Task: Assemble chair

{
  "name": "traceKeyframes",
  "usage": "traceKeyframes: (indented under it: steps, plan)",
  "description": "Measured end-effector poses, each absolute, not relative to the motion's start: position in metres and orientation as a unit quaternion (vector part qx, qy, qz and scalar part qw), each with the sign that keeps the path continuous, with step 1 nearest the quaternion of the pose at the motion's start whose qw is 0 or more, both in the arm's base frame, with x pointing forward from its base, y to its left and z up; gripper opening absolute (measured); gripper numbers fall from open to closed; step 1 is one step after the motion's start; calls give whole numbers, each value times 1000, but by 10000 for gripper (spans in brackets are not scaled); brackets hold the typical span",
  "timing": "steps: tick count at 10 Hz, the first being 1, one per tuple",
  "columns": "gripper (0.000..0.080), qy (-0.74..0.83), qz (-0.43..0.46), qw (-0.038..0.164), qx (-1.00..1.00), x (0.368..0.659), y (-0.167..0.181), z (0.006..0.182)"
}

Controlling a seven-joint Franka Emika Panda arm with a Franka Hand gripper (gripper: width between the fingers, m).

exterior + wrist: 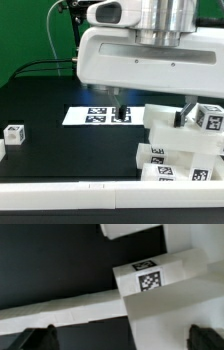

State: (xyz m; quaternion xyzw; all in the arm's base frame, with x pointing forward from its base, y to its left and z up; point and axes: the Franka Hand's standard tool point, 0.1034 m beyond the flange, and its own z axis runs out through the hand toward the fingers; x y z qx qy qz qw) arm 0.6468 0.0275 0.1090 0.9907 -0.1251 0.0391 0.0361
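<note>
At the exterior view's left, a small tagged white block (13, 133) sits alone on the black table (45, 105). Further right lies the marker board (85, 115), flat on the table. The gripper (153, 112) hangs over the stacked white chair parts (180, 150) at the right, its fingers (35, 339) spread wide and holding nothing. A white rail (70, 198) runs along the near edge.
</note>
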Motion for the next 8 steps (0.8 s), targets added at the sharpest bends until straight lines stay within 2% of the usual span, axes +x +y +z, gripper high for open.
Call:
traceKeyframes:
  steps: [5,8]
  plan:
    - [649,-132,39,35,990,647,19,111]
    - [649,-140,17,25,990,649,19,139]
